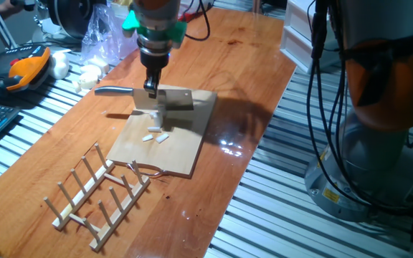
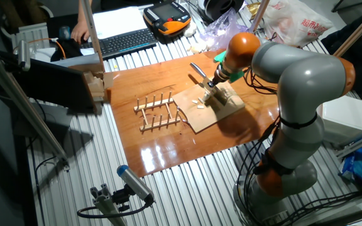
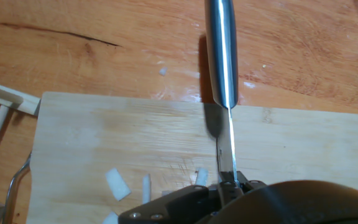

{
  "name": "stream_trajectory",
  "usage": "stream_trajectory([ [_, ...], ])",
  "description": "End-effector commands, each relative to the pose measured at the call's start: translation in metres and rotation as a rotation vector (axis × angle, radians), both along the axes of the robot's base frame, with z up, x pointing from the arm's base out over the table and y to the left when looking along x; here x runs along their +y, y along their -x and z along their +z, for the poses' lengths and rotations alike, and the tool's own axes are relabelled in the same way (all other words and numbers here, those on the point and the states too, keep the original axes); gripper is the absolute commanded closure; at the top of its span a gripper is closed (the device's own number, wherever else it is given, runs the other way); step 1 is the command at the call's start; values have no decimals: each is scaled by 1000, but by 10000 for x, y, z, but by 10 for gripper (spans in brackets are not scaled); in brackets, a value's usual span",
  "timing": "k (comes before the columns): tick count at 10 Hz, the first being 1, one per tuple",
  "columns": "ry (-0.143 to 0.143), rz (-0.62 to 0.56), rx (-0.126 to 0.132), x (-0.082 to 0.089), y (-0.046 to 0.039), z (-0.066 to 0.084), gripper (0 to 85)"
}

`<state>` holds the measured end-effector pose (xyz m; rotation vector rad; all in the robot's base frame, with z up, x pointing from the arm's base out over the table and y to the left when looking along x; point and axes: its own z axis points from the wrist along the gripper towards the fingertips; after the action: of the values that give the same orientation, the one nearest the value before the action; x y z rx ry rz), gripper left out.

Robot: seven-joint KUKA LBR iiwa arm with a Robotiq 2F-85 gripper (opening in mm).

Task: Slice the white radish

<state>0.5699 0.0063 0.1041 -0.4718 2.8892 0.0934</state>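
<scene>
The gripper [image 1: 153,92] is closed on a knife [image 1: 162,99], whose broad flat steel blade is pinched spine-up between the 2 dark fingers, as seen in the hand view, where the thin spine runs straight out from the jaws. The knife's handle [image 3: 221,50] is a smooth, rounded, mirror-bright metal bar that reaches past the far edge of the wooden board [image 3: 86,130] and over the table [image 3: 303,43]. The blade is held upright with its lower edge on or just above the board; contact cannot be told from these views.

The white radish [image 1: 156,134] is seen as several little flat pale rectangular bits lying on the board just beside the blade, on the side toward the rack. About 4 are counted in the hand view, matte and chalky against the light, fine-grained wood.

The board is a pale rectangular slab with a thin wire loop [image 1: 148,170] at 1 end. It rests on a glossy reddish-brown table with a visible grain and bright reflections. Near the board's end a wooden dowel rack [image 1: 99,188] is set, built of slim pegs upright on 2 rails.
</scene>
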Motion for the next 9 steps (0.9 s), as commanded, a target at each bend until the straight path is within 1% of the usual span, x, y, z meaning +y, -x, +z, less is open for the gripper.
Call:
stream_trajectory([
  [1, -6, 4, -4, -2, 1, -6, 850],
  [2, -15, 5, -13, -6, 7, -22, 850],
  [7, -26, -2, -56, 2, 19, -134, 850],
  [8, -29, -3, -54, 10, 11, -119, 850],
  [9, -33, -7, -39, 19, -5, -43, 850],
])
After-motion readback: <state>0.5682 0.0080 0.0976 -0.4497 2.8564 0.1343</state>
